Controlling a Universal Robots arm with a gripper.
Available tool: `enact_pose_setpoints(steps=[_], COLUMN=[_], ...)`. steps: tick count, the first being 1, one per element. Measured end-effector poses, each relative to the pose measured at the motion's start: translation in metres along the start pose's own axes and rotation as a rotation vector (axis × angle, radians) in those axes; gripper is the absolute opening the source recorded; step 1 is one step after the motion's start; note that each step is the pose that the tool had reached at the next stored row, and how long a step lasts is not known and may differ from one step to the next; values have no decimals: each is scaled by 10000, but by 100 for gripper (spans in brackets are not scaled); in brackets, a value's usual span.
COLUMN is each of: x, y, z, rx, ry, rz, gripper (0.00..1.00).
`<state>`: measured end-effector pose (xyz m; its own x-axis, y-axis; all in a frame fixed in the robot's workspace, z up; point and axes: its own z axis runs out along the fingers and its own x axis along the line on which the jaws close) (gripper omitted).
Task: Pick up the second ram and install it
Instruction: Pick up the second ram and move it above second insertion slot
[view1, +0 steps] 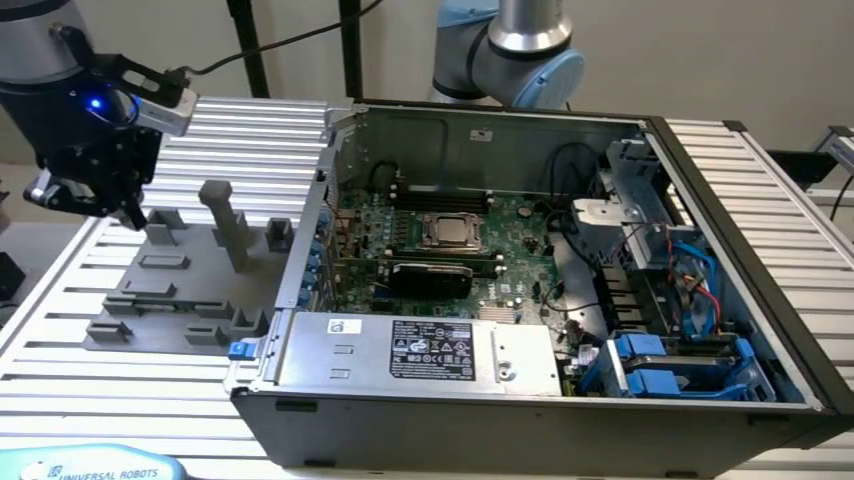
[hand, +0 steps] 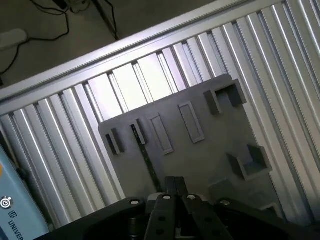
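Black gripper (hand: 174, 182), jaws pressed together, poised near thin dark-green ram stick (hand: 145, 156) standing edgewise on grey moulded holder plate (hand: 212, 160); risk: unopened jaws could strike and topple it.

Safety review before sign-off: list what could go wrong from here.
1. The gripper is shut, with the ram edge-on at its fingertips; it is not gripped. A thin stick could tilt or slip.
2. The case wall stands between the fixture and the motherboard; a low carry might strike it.
3. Loose cables hang over the motherboard and might snag.
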<state>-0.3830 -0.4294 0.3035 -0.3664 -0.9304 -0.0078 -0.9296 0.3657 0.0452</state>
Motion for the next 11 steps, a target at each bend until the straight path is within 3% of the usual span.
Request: enact_pose_setpoints(steps=[11], x=[0], y=[-4], z=[79], rx=[-14], ry=[89], rz=[-1995], gripper=[11])
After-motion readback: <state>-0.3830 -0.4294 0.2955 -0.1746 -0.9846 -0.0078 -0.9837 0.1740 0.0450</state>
